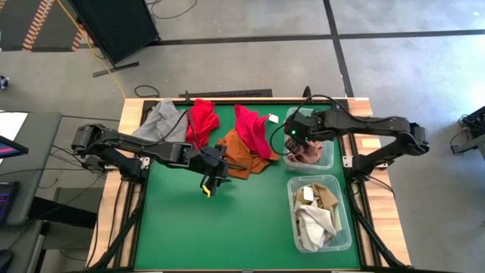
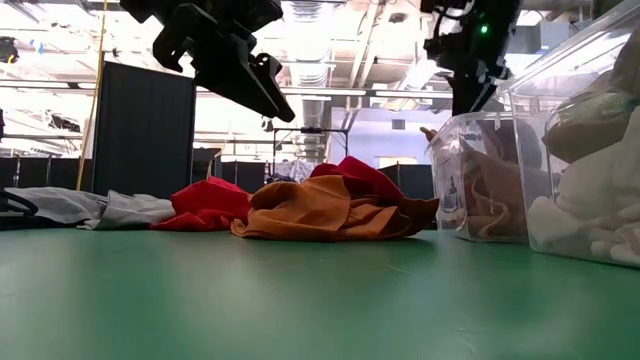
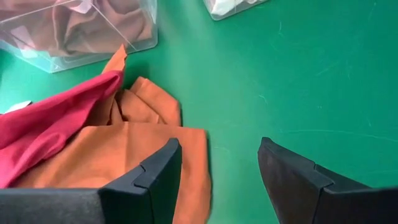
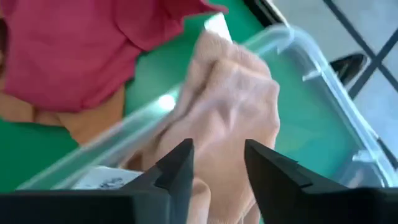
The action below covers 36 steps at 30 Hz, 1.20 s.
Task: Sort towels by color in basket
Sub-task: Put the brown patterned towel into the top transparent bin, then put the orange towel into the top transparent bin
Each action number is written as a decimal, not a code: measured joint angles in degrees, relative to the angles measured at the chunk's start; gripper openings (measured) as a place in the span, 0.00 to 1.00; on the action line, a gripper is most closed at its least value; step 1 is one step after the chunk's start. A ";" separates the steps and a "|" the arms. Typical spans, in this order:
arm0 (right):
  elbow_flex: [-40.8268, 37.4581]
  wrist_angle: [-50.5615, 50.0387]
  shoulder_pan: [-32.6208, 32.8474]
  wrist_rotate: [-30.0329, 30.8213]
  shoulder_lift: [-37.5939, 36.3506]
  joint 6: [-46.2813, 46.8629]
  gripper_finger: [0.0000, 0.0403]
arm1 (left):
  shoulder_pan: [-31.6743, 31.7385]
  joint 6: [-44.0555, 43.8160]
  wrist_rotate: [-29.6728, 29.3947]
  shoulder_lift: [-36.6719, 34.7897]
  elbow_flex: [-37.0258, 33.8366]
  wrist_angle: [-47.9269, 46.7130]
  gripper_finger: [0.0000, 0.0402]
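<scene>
Along the table's far side lie a grey towel (image 1: pixel 161 121), a red towel (image 1: pixel 203 117), a second red towel (image 1: pixel 254 129) and an orange towel (image 1: pixel 239 154), which partly overlap. A dusty-pink towel (image 4: pixel 230 99) lies in the far clear bin (image 1: pixel 330 155). My right gripper (image 4: pixel 217 168) hovers open above that bin, with this towel showing below the gap. My left gripper (image 3: pixel 217 168) hangs open over the green mat, at the near edge of the orange towel (image 3: pixel 112 155), clear of it.
A second clear bin (image 1: pixel 345 220) at the near right holds tan and white towels. The two bins fill the table's right side. Bare green mat (image 1: pixel 220 227) stretches across the near and left part of the table.
</scene>
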 joint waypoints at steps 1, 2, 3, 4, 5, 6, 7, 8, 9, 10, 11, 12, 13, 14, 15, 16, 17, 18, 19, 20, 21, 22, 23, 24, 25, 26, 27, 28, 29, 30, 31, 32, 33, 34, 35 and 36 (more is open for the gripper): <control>-0.62 0.32 -0.44 0.24 0.00 -0.04 0.42 | 0.00 -0.02 0.00 0.00 0.00 -0.01 0.51; -1.46 0.78 -0.89 0.42 -0.04 -0.01 0.39 | 0.00 -0.12 0.00 0.00 0.00 -0.03 0.51; -2.49 1.66 -1.49 0.54 -0.07 0.01 0.37 | 0.00 -0.27 0.00 0.00 0.00 -0.04 0.51; -3.54 2.54 -2.03 0.56 -0.05 -0.01 0.34 | 0.00 -0.36 0.00 0.00 0.00 -0.04 0.51; -4.51 2.94 -2.62 0.55 0.00 0.00 0.32 | 0.00 -0.40 0.00 0.00 0.00 -0.06 0.51; -5.46 3.48 -3.18 0.52 0.04 -0.02 0.30 | 0.00 -0.41 0.00 0.00 0.00 -0.05 0.51; -6.64 4.64 -3.74 0.48 0.01 -0.19 0.29 | 0.00 -0.42 0.00 0.00 0.00 -0.07 0.51; -8.10 6.43 -4.30 0.04 -0.08 -0.38 0.27 | 0.00 -0.43 0.00 0.00 0.00 -0.07 0.51; -9.57 8.40 -4.82 -1.06 -0.08 -0.40 0.27 | 0.00 -0.43 0.00 0.00 0.00 -0.07 0.51; -11.02 10.28 -5.39 -2.22 0.01 -0.47 0.26 | 0.00 -0.43 0.00 0.00 0.00 -0.07 0.51; -12.51 12.14 -5.85 -3.31 0.07 -0.75 0.26 | 0.00 -0.43 0.00 0.00 0.00 -0.07 0.51; -13.86 13.44 -6.47 -4.61 0.07 -1.21 0.25 | 0.00 -0.43 0.00 0.00 0.00 -0.07 0.51; -15.17 14.73 -6.93 -5.63 0.04 -1.29 0.25 | 0.00 -0.43 0.00 0.00 0.00 -0.09 0.51; -16.45 15.78 -7.43 -6.66 -0.02 -1.27 0.25 | 0.00 -0.43 0.00 0.00 0.00 -0.09 0.51; -17.46 16.23 -7.90 -7.03 -0.03 -1.14 0.25 | 0.00 -0.44 0.00 0.00 0.00 -0.09 0.51; -18.31 16.22 -8.23 -7.18 -0.01 -0.82 0.25 | 0.00 -0.45 0.00 0.00 0.00 -0.14 0.51; -19.04 16.13 -8.52 -7.17 0.02 -0.57 0.25 | 0.00 -0.44 0.03 0.00 0.00 -0.24 0.51; -19.65 15.93 -8.77 -7.20 0.02 -0.42 0.25 | 0.00 -0.43 0.04 0.00 0.00 -0.38 0.51; -20.03 15.71 -8.97 -7.21 0.02 -0.37 0.25 | 0.00 -0.44 0.04 0.00 0.00 -0.59 0.51; -20.19 15.55 -9.10 -7.23 0.02 -0.30 0.25 | 0.00 -0.43 0.05 0.00 0.00 -0.86 0.51; -20.21 15.17 -9.09 -7.23 0.02 -0.10 0.25 | 0.00 -0.45 0.07 0.00 0.00 -0.94 0.51; -20.12 14.67 -9.01 -7.42 0.02 0.03 0.25 | 0.00 -0.45 0.07 0.00 0.00 -0.94 0.51; -19.78 14.15 -8.87 -7.73 0.02 0.05 0.25 | 0.00 -0.51 0.07 0.00 0.00 -0.94 0.51; -19.33 13.70 -8.72 -8.05 0.02 0.03 0.25 | 0.00 -0.61 0.09 0.00 0.00 -0.92 0.51; -18.67 13.12 -8.57 -8.35 0.02 0.06 0.25 | 0.00 -0.67 0.09 0.00 0.00 -0.90 0.51; -17.76 12.28 -8.31 -8.45 0.02 0.04 0.25 | 0.00 -0.67 0.09 0.00 0.00 -0.90 0.51; -16.74 11.35 -8.06 -8.45 0.02 0.04 0.25 | 0.00 -0.68 0.10 0.00 0.00 -0.90 0.51; -15.55 10.32 -7.79 -8.45 0.02 0.05 0.25 | 0.00 -0.80 0.11 0.00 0.00 -0.90 0.51; -14.24 9.13 -7.49 -8.45 0.02 0.04 0.25 | 0.00 -0.89 0.11 0.00 0.00 -0.90 0.51; -12.94 7.90 -7.20 -8.45 0.02 0.06 0.25 | 0.00 -0.95 0.11 0.00 0.00 -0.92 0.51; -11.37 6.55 -6.89 -8.45 0.02 0.07 0.25 | 0.00 -1.06 0.13 0.00 0.00 -0.96 0.51; -9.77 5.26 -6.63 -8.45 0.02 0.05 0.25 | 0.00 -1.20 0.13 0.00 0.00 -0.99 0.51; -8.18 4.01 -6.31 -8.45 0.02 0.07 0.25 | 0.00 -1.38 0.15 0.00 0.00 -1.07 0.51; -6.51 2.94 -5.92 -8.44 0.02 0.07 0.25 | 0.00 -1.48 0.17 0.00 0.00 -1.15 0.51; -4.82 1.95 -5.49 -8.43 0.02 0.07 0.25 | 0.00 -1.59 0.20 0.00 0.00 -1.16 0.51; -3.10 1.15 -5.00 -8.42 0.02 0.08 0.25 | 0.00 -1.64 0.20 0.00 0.00 -1.16 0.51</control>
